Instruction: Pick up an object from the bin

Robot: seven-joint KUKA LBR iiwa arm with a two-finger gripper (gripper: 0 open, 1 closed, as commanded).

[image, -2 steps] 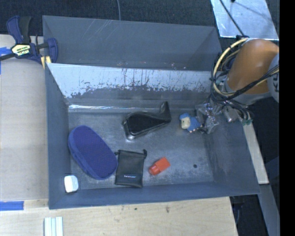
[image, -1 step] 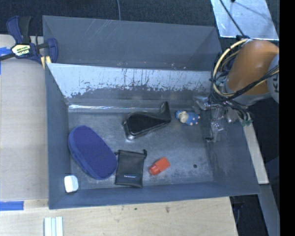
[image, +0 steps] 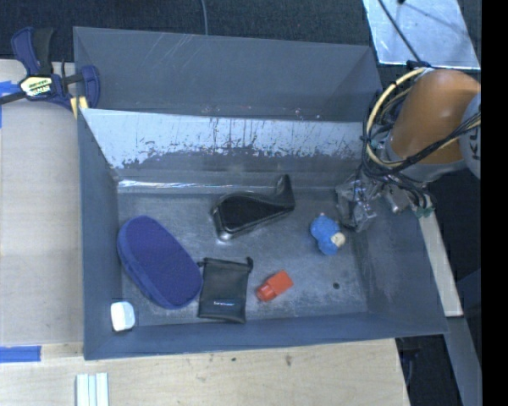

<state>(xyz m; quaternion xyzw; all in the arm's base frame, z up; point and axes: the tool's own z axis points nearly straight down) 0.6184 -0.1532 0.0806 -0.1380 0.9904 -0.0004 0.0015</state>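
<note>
Grey bin (image: pixel 97 227), nothing picked yet: white cube (image: pixel 123 315), blue case (image: pixel 157 262), black pouch (image: pixel 223 288), black tool (image: pixel 250 211) and red block (image: pixel 273 286) all lie on the floor. The blue piece (image: pixel 325 233) with a cream tip sits right of centre, just beside the gripper (image: pixel 358 208). Gripper is low near the right wall; can't tell how far open, nothing visibly held. Grasp and lift remain.
</note>
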